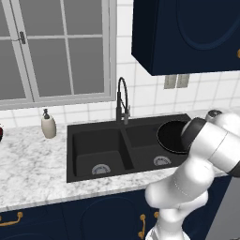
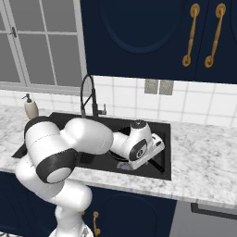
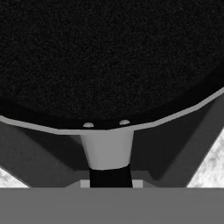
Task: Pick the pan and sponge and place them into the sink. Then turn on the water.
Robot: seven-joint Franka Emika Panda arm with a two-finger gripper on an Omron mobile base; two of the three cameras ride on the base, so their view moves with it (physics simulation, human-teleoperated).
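The hand [image 3: 106, 177] is closed on the handle of the pan [image 3: 109, 57], its fingertips on either side of the handle's black part, just behind the grey stub where the handle meets the rim; the black pan spreads out just ahead of the hand, tilted, over the right basin of the sink [image 1: 79, 154]; the marble worktop [image 3: 210, 168] shows past the sink's rim off to either side of the hand.

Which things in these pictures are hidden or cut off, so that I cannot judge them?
- Pan, left base view: its right part is hidden behind the arm.
- Gripper, right base view: hidden behind the robot's own hand; that its grip is on the pan handle is clear in the hand view.
- Right basin of the sink, right base view: mostly covered by the arm.
- Pan, hand view: cut off by the edges.
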